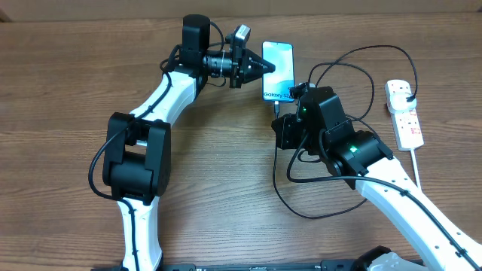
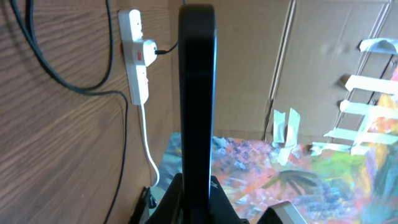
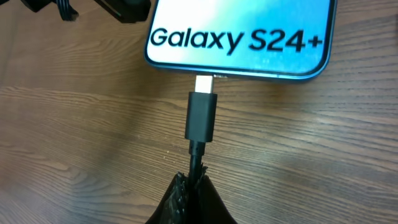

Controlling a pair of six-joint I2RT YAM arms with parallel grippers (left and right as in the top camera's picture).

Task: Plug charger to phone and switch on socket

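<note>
- Wood-grain table [image 1: 226, 188] from overhead: phone [image 1: 279, 60] is held up off the table towards the far edge, screen lit; left claw [image 1: 260, 68] meets its left side; right claw [image 1: 280, 117] sits just short of its near end; socket [image 1: 405, 113] lies well apart to the right.
- Right wrist: right claw is pinched tight on the charger [image 3: 201, 118], gripping the thin cord just behind the connector; the bare metal tip sits at the phone's port, not pushed home; because the grip is on soft cord and not the connector body, a slight skew could buckle the cord or jam the tip against the frame.
- Left wrist: the phone's dark edge runs up from between the fingers [image 2: 168, 205]; the left claw looks clenched on it, barely open, though the contact itself is hard to see; if that hold slips, the push of plugging in could slide the phone away; the charger's white plug appears seated in the socket; switching it on looks to be still ahead.
</note>
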